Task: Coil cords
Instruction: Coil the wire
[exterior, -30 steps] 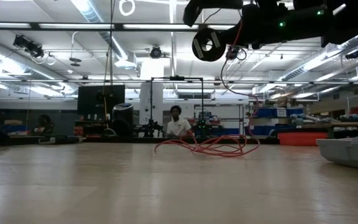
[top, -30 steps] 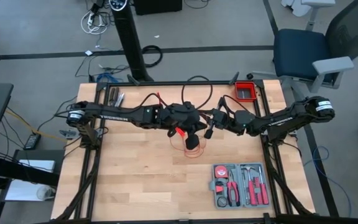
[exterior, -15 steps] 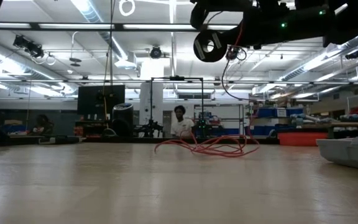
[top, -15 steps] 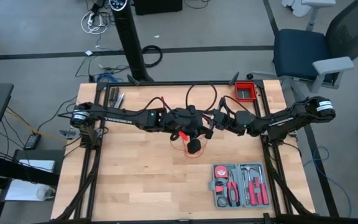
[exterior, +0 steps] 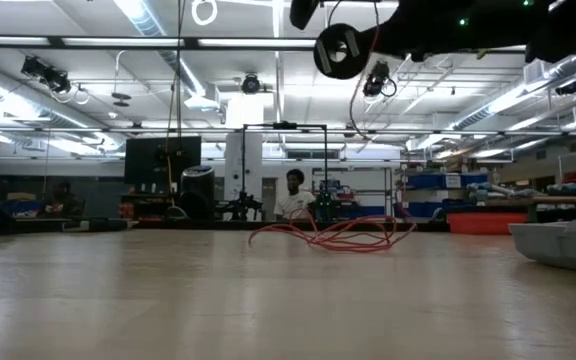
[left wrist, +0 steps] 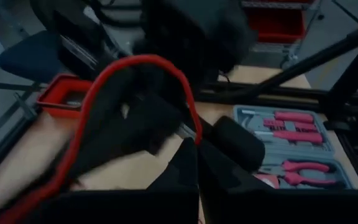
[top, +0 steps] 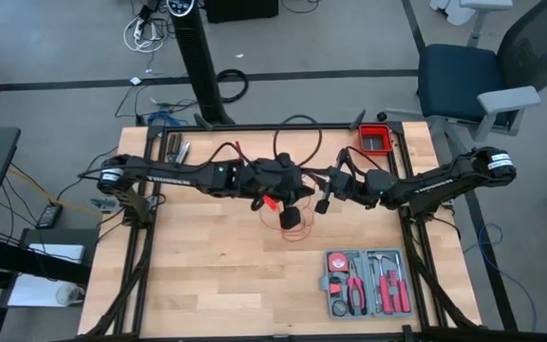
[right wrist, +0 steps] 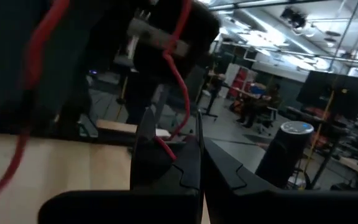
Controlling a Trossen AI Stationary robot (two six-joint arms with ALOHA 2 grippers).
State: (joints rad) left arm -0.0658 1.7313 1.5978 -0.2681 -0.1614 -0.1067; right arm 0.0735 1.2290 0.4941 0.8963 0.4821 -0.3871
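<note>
The thin red cord lies as a loose bundle [top: 294, 228] on the table's middle; in the low view the bundle [exterior: 333, 235] rests flat on the wood. My left gripper [top: 277, 201] and my right gripper [top: 321, 201] hang close together above it, both shut on strands of the cord. In the left wrist view the cord [left wrist: 135, 65] arches over dark gripper parts. In the right wrist view a strand [right wrist: 180, 74] runs down to the fingers. One strand [exterior: 352, 105] hangs from the arms toward the bundle. My left gripper pinches the cord between its shut fingertips, where the red arch comes down [left wrist: 193, 132]. The held part is lifted clear of the table and the rest loops slack over the gripper. My right gripper pinches a strand [right wrist: 166, 148] at its shut fingers. The strand runs slack up from them; the held part is clear of the table.
A grey tool case [top: 367, 283] with red-handled tools lies at the near right. A red bin [top: 376, 139] stands at the far right corner. Bare wood lies to the left and near side. A person [exterior: 293, 197] is in the room beyond the table.
Both grippers have risen a little above the table with their strands. The cord bundle on the table has stayed where it was.
</note>
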